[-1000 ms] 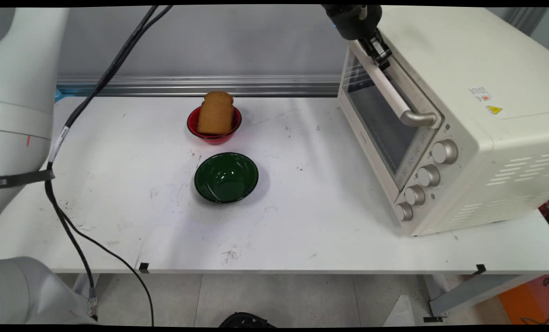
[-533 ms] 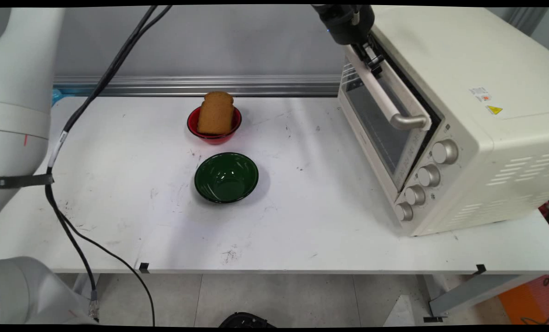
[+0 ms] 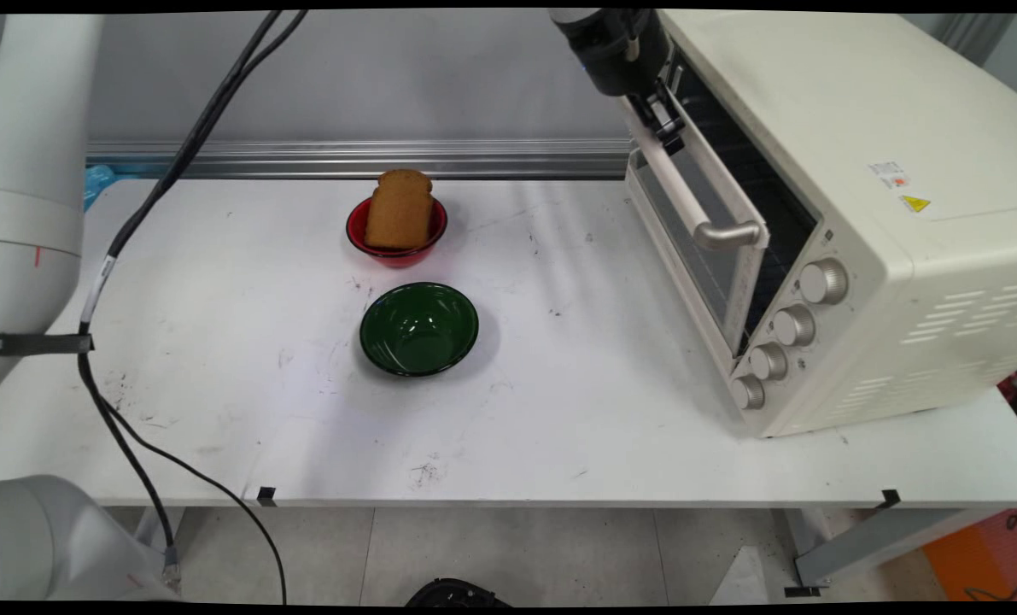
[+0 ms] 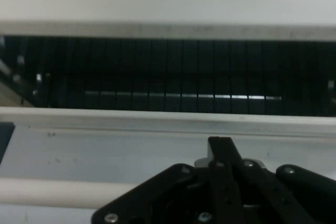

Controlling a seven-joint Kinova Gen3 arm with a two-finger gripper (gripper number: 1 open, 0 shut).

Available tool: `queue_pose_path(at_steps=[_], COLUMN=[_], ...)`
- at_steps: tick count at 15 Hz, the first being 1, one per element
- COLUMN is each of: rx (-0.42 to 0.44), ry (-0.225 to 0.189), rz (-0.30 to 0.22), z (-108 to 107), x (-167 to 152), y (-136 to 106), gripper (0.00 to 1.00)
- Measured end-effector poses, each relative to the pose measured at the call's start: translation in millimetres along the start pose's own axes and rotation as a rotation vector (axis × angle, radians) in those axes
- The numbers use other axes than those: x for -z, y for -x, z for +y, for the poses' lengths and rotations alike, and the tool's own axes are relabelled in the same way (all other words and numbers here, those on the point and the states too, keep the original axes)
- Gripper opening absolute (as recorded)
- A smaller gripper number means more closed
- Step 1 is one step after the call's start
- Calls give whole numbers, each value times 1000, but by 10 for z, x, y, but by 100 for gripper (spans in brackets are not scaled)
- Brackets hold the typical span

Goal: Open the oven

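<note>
The end effector (image 3: 663,130) is clamped on the far end of the door handle (image 3: 687,195) of a cream toaster oven (image 3: 858,213), its fingers closed around the pale bar; in the hand view the black linkage (image 4: 220,192) sits over that same bar, with the door's top edge and the dark oven cavity and its wire rack beyond. The oven door (image 3: 704,248) is partly open, hinged at the bottom and tilted outward at the top, so a dark wedge of the interior shows between it and the oven body. The handle is a long cream bar with metal ends, its long axis running along the door's top edge from the far end to the near end, where a metal elbow turns back to the door. Four metal knobs (image 3: 786,329) line the control panel on the door's near side, and two small labels sit on the oven's top. The oven stands on the right side of a scuffed white tabletop (image 3: 218,342), its front facing left across it. Well apart to the left, a red bowl (image 3: 397,237) holds an upright slice of brown bread (image 3: 400,211), and just nearer the camera lies an empty dark green bowl (image 3: 419,329). Behind runs a metal rail (image 3: 346,158) under a grey wall; black cables (image 3: 132,256) hang at left, and grey floor tiles show below the table's edge.
</note>
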Motion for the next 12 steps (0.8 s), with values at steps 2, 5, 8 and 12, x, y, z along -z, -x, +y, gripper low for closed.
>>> queue_pose_path(at_steps=[2, 5, 8, 12], rx=[-3, -10, -14, -18], ry=[1, 3, 3, 0], rz=[-9, -24, -34, -36], z=[-8, -25, -35, -54], x=[3, 2, -8, -45], y=[48, 150, 241, 366], gripper=[0, 0, 0, 0])
